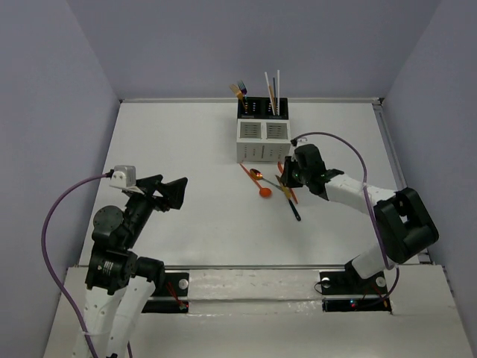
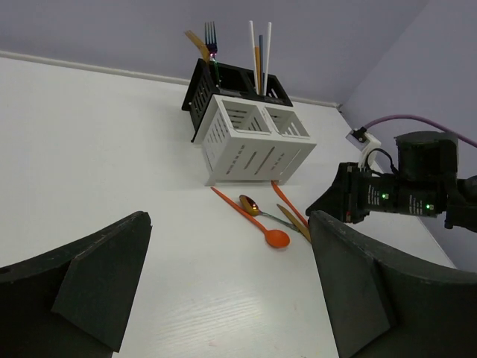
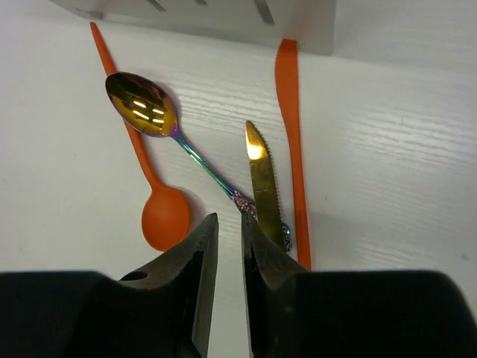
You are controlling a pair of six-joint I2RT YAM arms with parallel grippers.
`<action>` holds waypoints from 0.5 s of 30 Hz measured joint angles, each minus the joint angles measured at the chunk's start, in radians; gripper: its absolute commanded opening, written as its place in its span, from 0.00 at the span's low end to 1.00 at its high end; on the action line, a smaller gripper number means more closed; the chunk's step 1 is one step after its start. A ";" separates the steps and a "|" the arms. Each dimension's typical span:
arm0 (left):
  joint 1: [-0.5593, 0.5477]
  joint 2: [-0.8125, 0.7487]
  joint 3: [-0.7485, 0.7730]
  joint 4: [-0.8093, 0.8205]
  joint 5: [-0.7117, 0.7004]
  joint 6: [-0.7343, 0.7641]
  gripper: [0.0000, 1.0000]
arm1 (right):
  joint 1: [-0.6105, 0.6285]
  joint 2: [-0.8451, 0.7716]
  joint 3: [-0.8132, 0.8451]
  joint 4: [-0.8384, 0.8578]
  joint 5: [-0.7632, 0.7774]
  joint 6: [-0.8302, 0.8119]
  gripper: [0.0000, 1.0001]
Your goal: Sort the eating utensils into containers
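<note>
The caddy [image 1: 262,130] stands at the back centre, white boxes in front, black boxes behind; it also shows in the left wrist view [image 2: 253,142]. Forks [image 1: 240,89] and white sticks [image 1: 273,89] stand in the black boxes. On the table in front lie an orange spoon [image 3: 165,216], an iridescent spoon [image 3: 141,104], a gold knife [image 3: 261,179] and an orange knife [image 3: 289,112]. My right gripper [image 3: 229,216] hovers low over the iridescent spoon's handle end, its jaws nearly together and empty. My left gripper [image 2: 227,216] is wide open and empty, far left of the utensils.
White table bounded by grey walls, with a raised rail along the right edge [image 1: 387,142]. A purple cable [image 1: 343,145] arcs over my right arm. Bare table lies between my left gripper [image 1: 168,192] and the utensils.
</note>
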 measured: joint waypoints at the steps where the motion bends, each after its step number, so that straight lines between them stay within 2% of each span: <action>1: 0.000 -0.001 0.000 0.000 0.000 0.000 0.99 | 0.000 -0.001 -0.003 -0.009 0.013 0.001 0.28; 6: -0.001 -0.004 0.000 0.000 0.000 0.000 0.99 | 0.000 -0.002 -0.003 -0.093 0.078 0.010 0.28; 15: -0.001 -0.008 0.000 0.000 0.000 0.000 0.99 | 0.014 -0.002 -0.008 -0.203 0.067 0.030 0.30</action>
